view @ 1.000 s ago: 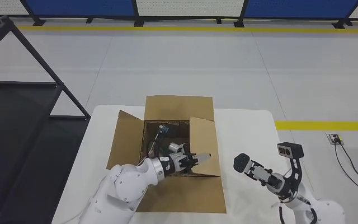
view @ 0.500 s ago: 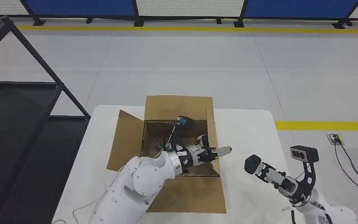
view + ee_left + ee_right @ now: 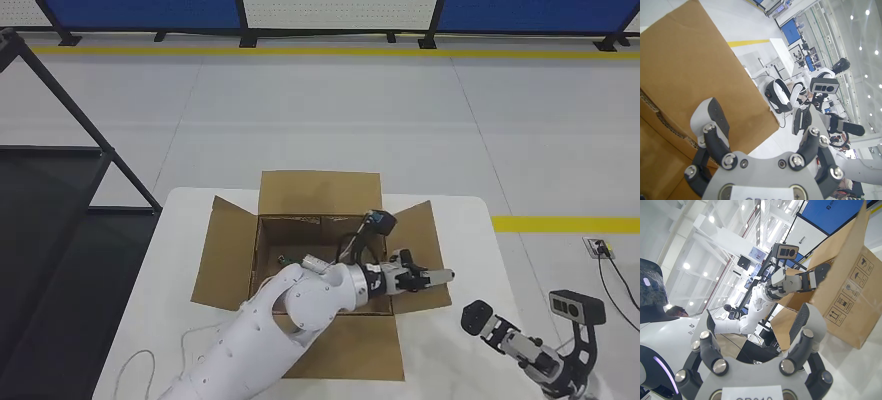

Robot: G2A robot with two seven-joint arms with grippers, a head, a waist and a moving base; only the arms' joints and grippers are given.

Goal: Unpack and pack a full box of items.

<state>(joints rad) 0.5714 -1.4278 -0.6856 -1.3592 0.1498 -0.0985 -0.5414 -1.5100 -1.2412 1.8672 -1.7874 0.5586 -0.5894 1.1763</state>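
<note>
left gripper (image 3: 762, 106) wide open, gripping nothing, touching box flap (image 3: 687, 66); right gripper (image 3: 756, 310) open, empty

Glossy white arms (image 3: 300, 312); grey wrist plates, silver screws, black, seemingly ribbed fingers (image 3: 800, 321).

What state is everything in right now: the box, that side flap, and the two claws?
Box, open, flaps spread outward.
Right flap, tilted outward, with the left claw against it.
Left claw, open, on the right flap's inner face, gripping nothing.
Right claw, open, empty, off to the box's side.
</note>
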